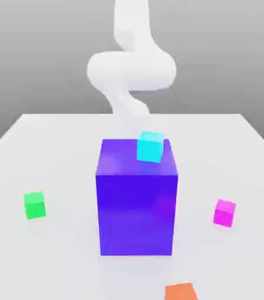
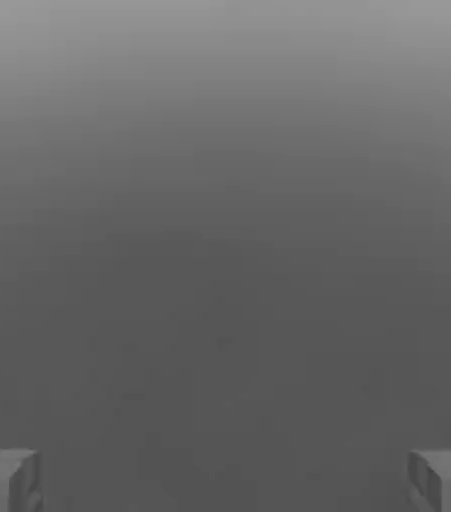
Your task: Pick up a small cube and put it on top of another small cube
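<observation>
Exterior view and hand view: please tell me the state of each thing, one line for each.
magenta cube: on the table, free.
green cube: on the table, nothing on top.
cyan cube: on top of the big purple-blue block.
orange cube: on the table, at the near edge.
gripper: open, empty.

orange cube (image 1: 181, 291) cut by edge

The small magenta cube (image 1: 224, 212) sits flat on the table toward the exterior view's right. The small green cube (image 1: 34, 205) lies well apart, toward the left.
</observation>
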Controlling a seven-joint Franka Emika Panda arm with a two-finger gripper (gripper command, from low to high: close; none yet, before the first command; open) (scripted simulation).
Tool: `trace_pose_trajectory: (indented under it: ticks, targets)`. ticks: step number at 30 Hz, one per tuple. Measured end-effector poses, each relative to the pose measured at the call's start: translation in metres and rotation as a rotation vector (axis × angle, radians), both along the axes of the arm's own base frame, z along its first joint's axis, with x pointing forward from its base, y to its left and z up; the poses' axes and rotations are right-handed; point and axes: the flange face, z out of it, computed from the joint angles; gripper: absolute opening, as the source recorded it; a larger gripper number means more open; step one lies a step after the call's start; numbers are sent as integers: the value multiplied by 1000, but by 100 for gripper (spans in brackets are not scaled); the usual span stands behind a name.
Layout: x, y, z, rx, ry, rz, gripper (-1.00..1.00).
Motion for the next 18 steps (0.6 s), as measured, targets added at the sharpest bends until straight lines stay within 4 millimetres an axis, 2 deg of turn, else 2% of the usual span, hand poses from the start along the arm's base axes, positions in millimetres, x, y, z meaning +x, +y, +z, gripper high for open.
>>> trace_pose_trajectory:
  ticks: [4, 9, 13, 18]
  targets:
    - [32, 48, -77, 1, 103, -60, 0]
    - [49, 95, -176, 10, 224, -128, 0]
    - [43, 125, -254, 26, 320, -178, 0]
    - [15, 157, -343, 55, 439, -237, 0]
